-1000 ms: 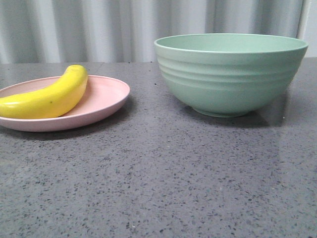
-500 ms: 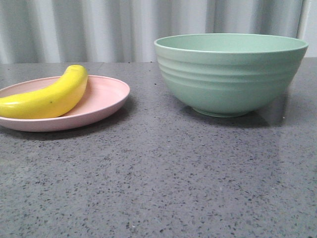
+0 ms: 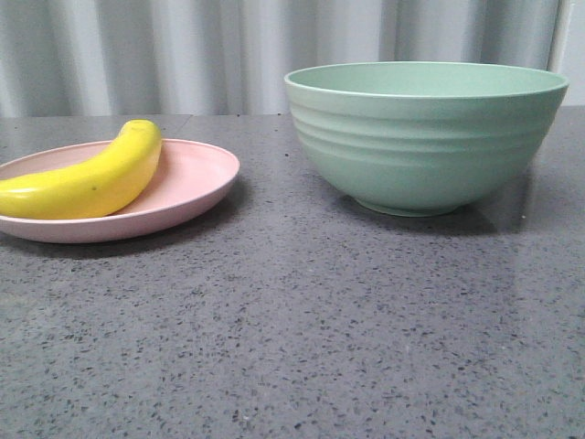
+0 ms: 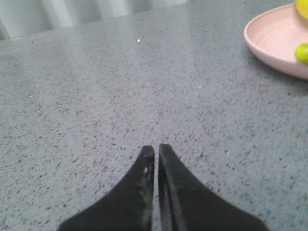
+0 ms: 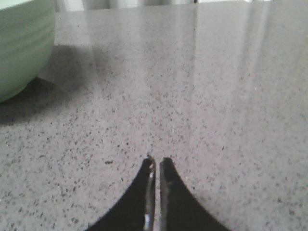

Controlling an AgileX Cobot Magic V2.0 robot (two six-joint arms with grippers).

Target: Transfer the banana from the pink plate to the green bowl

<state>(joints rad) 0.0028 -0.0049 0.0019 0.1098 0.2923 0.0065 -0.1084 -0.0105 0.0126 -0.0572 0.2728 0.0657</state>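
The yellow banana (image 3: 91, 180) lies on the pink plate (image 3: 196, 178) at the left of the front view. The green bowl (image 3: 425, 137) stands upright at the right, apart from the plate. Neither gripper shows in the front view. My left gripper (image 4: 156, 148) is shut and empty over bare table, with the pink plate (image 4: 274, 36) and bits of the banana (image 4: 302, 53) some way off. My right gripper (image 5: 157, 160) is shut and empty over bare table, with the green bowl (image 5: 21, 43) some way off.
The grey speckled table (image 3: 292, 329) spreads in front of the plate and bowl. A pale corrugated wall (image 3: 183, 55) runs along the table's far edge.
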